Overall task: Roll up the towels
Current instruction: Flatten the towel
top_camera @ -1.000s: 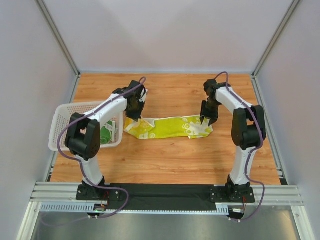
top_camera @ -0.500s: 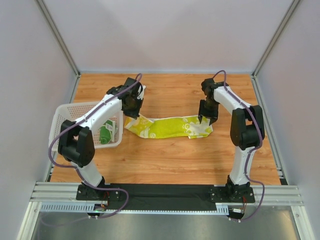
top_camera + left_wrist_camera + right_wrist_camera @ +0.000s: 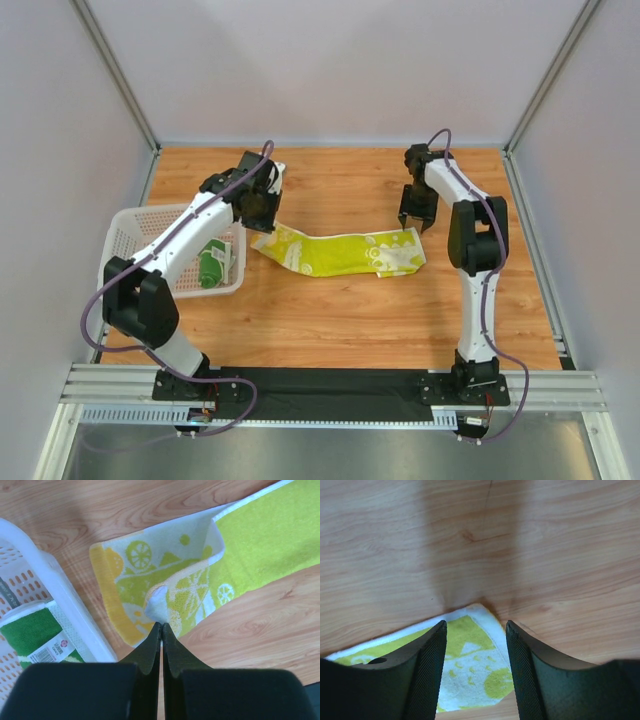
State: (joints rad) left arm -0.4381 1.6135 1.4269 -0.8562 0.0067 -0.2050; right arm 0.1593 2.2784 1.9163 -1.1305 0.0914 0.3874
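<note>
**Left corner of the towel comes up, right gripper nears the far right corner**

Since 1 second ago the left arm has lifted its gripper higher. The left end of the lime-yellow towel (image 3: 345,252), which was already partly lifted, now stands up a little more from the table (image 3: 330,320). The right gripper (image 3: 413,224) has gone toward the far side and is now at the edge of the cloth.

The left gripper (image 3: 161,626) has its 2 fingers pressed together. A folded white corner of the towel rises up to their tips, so it appears to pinch this corner. The rest of the towel lies as a long band across the middle of the table, running to the right. The right gripper has its fingers spread apart and hangs over the far right corner of the towel. In the right wrist view this corner shows between the 2 fingers, lower than them and not touched.

Just left of the towel stands a white basket (image 3: 125,225), and inside it lies the dark green towel (image 3: 210,265) with a label on it. In the top view the left arm crosses over the basket and hides part of it. The left wrist view cuts off most of the green towel, and the print on the label is too small to read. The exact contact between fingertips and cloth is hard to make out.
</note>
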